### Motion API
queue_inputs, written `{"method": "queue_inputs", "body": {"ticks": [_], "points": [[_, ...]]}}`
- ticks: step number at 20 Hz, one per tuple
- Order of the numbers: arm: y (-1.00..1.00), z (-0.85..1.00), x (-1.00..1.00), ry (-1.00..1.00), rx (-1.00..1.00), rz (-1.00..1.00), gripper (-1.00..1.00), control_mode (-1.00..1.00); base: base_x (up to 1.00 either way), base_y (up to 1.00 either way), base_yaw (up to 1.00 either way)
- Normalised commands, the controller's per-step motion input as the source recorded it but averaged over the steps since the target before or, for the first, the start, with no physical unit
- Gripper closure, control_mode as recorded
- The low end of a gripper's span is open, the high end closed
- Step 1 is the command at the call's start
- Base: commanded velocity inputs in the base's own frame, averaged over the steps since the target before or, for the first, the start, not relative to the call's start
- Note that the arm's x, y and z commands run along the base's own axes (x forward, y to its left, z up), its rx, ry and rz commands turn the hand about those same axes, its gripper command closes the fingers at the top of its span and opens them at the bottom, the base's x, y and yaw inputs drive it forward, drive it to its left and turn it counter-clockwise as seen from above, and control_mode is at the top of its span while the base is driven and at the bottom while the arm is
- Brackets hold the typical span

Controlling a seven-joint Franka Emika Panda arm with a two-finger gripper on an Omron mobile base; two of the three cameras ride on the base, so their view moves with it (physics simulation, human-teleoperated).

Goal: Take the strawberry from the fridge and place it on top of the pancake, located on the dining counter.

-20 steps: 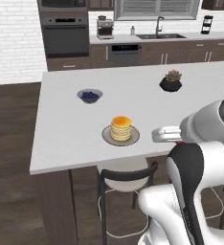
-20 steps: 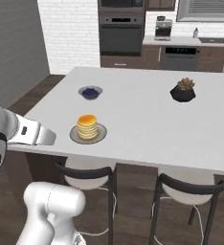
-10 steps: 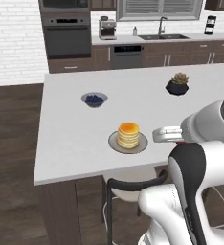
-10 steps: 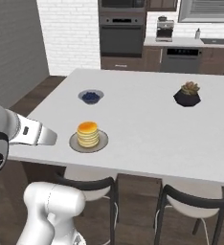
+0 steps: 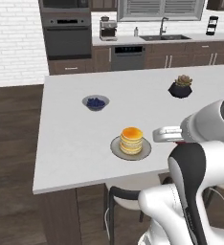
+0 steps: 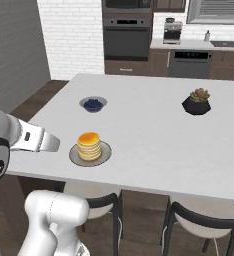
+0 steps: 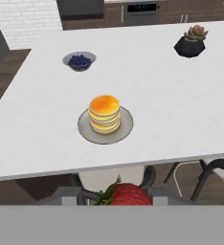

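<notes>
One strawberry [image 7: 127, 195], one pancake [image 7: 104, 114]

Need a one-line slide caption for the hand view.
Gripper holding strawberry, short of the pancake on the dining counter.

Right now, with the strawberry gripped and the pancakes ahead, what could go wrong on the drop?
1. The strawberry sits low between the end effector fingers; its round body could roll off the pancake stack on release.
2. The stack is tall and narrow on its plate; pressing down might topple it.
3. The plate lies near the edge of the dining counter, so a rolling berry may fall off.
</notes>
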Motion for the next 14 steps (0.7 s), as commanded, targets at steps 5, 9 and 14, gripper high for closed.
{"method": "queue_inputs", "body": {"ticks": [5, 9, 14], "points": [[0.00, 0.00, 0.00, 0.00, 0.00, 0.00, 1.00, 1.00, 0.49, 0.33, 0.04], [0.04, 0.00, 0.73, 0.00, 0.00, 0.05, 1.00, -1.00, 0.00, 0.00, 0.00], [0.00, 0.00, 0.85, 0.04, 0.00, 0.00, 1.00, -1.00, 0.00, 0.00, 0.00]]}}
